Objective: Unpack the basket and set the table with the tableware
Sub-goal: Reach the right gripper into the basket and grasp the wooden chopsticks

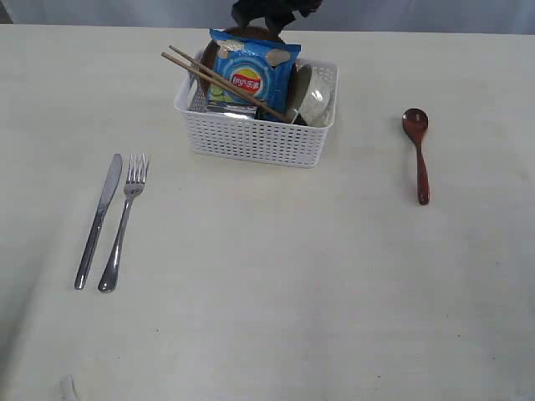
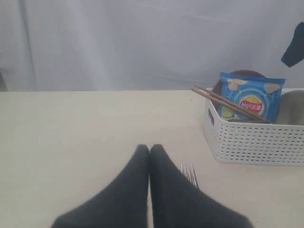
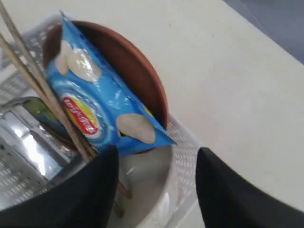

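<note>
As we go over the worktop (image 1: 292, 317), we list the following.

- Basket (image 1: 251, 142): white and perforated, standing at the middle toward the far edge.
- Basket contents:
  - a blue chip bag (image 1: 251, 77) propped upright
  - two chopsticks (image 1: 219, 79) leaning across the bag's front, their ends jutting past the left rim
  - a brown plate (image 3: 137, 66) on edge behind the bag
  - a white bowl (image 1: 316, 100) tilted at the right end
  - a shiny steel item (image 3: 26, 137) beside the bag, too covered for us to name
- Knife (image 1: 99, 219) and fork (image 1: 124, 224): laid side by side without touching, left of the basket and nearer the front.
- Spoon (image 1: 420, 154): reddish-brown, alone on the right, well apart from the basket.
- Left fingers (image 2: 128, 190): pressed together tip to tip with nothing between them, and the fork's tines show just beside them.
- Right fingers (image 3: 90, 190): spread wide above the basket's bowl end, gripping nothing. We cannot tell whether one brushes the bag's lower corner.
</note>
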`<action>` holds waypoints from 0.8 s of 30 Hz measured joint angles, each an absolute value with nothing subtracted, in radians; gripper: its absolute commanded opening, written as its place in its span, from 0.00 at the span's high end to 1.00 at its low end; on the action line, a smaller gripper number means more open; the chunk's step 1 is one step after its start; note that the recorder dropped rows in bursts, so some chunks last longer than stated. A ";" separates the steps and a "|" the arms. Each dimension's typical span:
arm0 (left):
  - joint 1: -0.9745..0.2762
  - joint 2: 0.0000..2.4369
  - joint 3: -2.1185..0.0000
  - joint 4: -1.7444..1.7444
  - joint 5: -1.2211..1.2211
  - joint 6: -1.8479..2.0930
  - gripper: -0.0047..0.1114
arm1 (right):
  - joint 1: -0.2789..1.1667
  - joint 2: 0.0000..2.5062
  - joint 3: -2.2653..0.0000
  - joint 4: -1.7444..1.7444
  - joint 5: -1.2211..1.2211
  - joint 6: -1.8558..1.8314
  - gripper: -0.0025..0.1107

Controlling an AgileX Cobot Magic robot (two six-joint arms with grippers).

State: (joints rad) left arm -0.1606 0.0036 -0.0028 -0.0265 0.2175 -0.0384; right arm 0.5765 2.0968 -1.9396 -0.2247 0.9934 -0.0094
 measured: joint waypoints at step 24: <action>-0.161 0.004 -0.003 -0.027 0.218 -0.038 0.96 | 0.655 2.171 -1.940 -0.255 0.976 0.112 0.56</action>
State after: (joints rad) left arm -0.1606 0.0036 -0.0028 -0.0265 0.2175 -0.0384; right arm 0.6555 2.1707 -1.9396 -0.2550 0.9763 0.1117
